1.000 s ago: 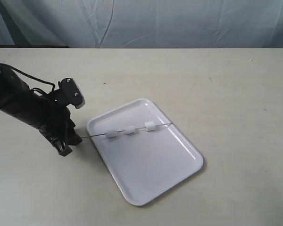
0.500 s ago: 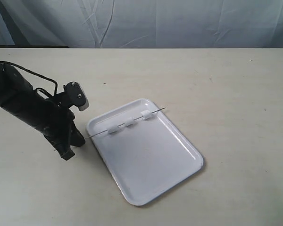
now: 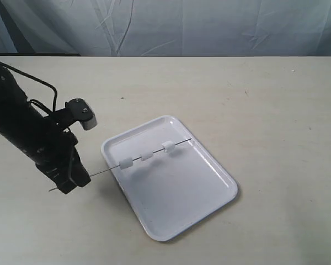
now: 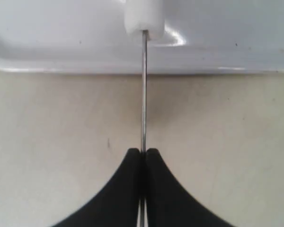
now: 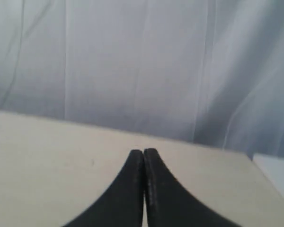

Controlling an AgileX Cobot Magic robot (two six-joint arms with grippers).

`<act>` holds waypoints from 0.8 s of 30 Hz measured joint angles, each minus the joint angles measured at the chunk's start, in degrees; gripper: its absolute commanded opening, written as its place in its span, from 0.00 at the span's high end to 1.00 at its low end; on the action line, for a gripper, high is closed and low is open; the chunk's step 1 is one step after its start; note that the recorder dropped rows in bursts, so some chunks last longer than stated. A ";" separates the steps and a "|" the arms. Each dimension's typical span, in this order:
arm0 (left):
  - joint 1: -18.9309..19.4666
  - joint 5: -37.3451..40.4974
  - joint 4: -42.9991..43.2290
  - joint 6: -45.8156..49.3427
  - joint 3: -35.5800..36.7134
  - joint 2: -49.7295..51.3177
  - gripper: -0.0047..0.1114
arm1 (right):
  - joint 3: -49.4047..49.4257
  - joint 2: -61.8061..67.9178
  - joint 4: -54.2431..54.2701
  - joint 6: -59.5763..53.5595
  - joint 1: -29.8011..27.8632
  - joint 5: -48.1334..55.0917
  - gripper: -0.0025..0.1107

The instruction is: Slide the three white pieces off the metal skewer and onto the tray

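The metal skewer [image 3: 107, 170] is pinched near its bare end by my left gripper [image 3: 71, 182], which is shut on it to the left of the tray [image 3: 176, 199]. The rod slants across the tray's far half, held a little above it. Three white pieces [image 3: 147, 156] are threaded on it in a row over the tray. In the left wrist view the skewer [image 4: 143, 104] runs straight out from the shut fingertips [image 4: 143, 152] to the nearest white piece [image 4: 143, 19] above the tray rim [image 4: 61, 64]. My right gripper [image 5: 144, 152] is shut and holds nothing; it does not show in the exterior view.
The beige table [image 3: 265, 110] spreads around the tray. A pale curtain [image 3: 182, 27] hangs behind its far edge. The left arm's black body and cable [image 3: 22, 127] occupy the table's left side. The right wrist view takes in only table and curtain [image 5: 132, 61].
My left gripper has shut on the skewer's bare end and raised it. The skewer with the white pieces has come up off the tray and shifted slightly left. The right gripper has risen and turned a little.
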 measured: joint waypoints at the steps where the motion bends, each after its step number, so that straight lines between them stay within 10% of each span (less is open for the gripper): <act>1: 0.00 0.25 1.32 -1.68 0.00 -0.57 0.96 | 0.00 0.00 -0.13 0.00 0.00 -3.70 0.98; 24: 0.00 -0.17 -7.89 -7.14 15.54 -16.45 0.96 | 0.00 -0.21 -0.56 12.38 0.00 -58.60 0.98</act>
